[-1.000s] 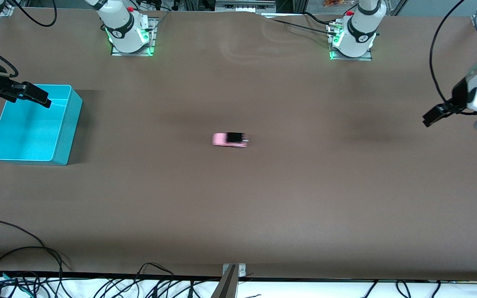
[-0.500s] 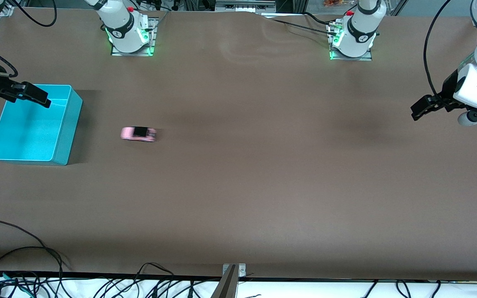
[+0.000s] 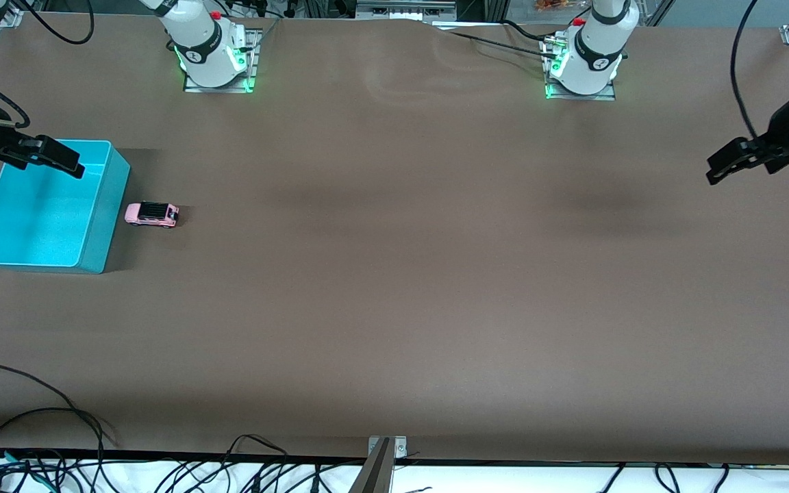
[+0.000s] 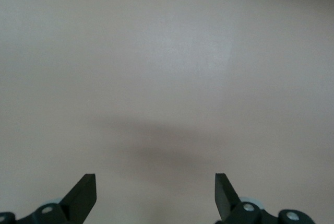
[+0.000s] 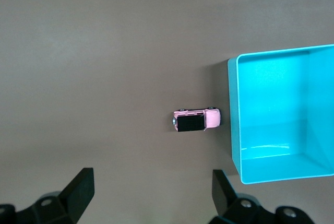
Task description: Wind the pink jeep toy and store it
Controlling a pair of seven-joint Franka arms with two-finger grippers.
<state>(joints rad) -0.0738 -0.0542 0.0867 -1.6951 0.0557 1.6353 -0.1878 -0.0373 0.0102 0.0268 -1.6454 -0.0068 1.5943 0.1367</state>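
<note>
The pink jeep toy [image 3: 152, 214] stands on the table just beside the turquoise bin [image 3: 96, 233] (outside it). The right gripper [image 3: 59, 159] hangs over the bin, fingers apart; the left gripper [image 3: 730, 161], fingers also apart, holds nothing.

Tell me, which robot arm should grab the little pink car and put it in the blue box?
Probably the right. The right gripper hangs open over the turquoise bin, and the pink jeep toy sits on the table right beside that bin. The left gripper, also open, is at the left arm's end of the table.

Left gripper [image 4: 155, 195], fingers [image 4: 83, 195] spread wide, above bare brown table [image 4: 167, 67] with faint shadow.
</note>
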